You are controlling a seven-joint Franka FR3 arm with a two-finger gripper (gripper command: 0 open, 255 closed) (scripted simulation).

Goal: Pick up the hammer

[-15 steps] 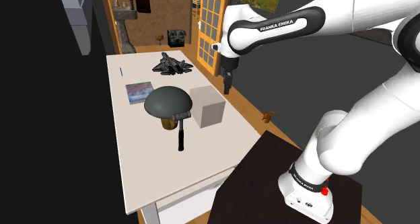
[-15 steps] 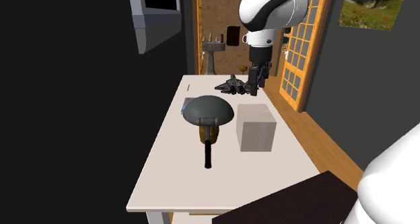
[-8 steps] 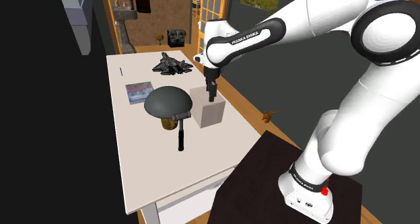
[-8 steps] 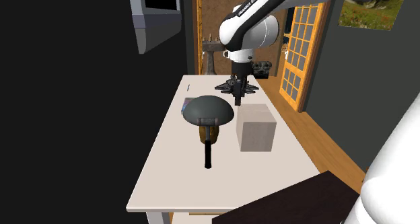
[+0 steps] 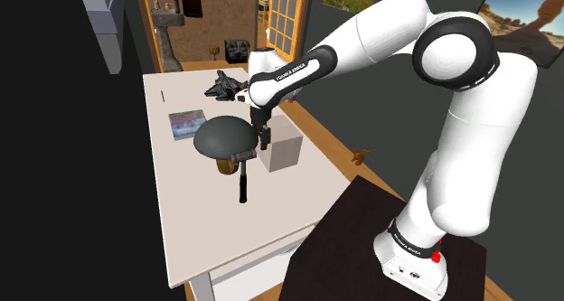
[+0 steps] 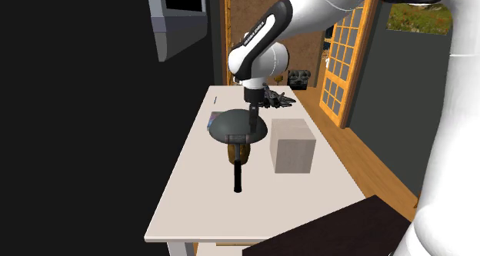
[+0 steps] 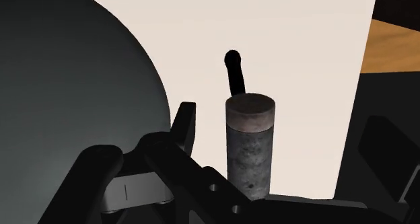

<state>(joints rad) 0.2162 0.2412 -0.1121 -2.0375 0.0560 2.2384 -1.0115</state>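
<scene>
Shoulder view puts the hammer (image 5: pixel 243 183) near the middle of the pale tabletop (image 5: pixel 194 236). Its grey head sits right at the 6 o'clock rim of a dark dome (image 5: pixel 224 135), and its black handle runs on toward 6 o'clock. A pale box (image 5: pixel 284 147) stands just beside the head at 3 o'clock. The jaws hang spread over the head, clasping nothing. By its looks the hammer is stiff and head-heavy, so a grip far down the handle would likely let it tip. The better hold seems to be the handle just below the head, across its narrow width, though dome and box crowd that spot.
</scene>
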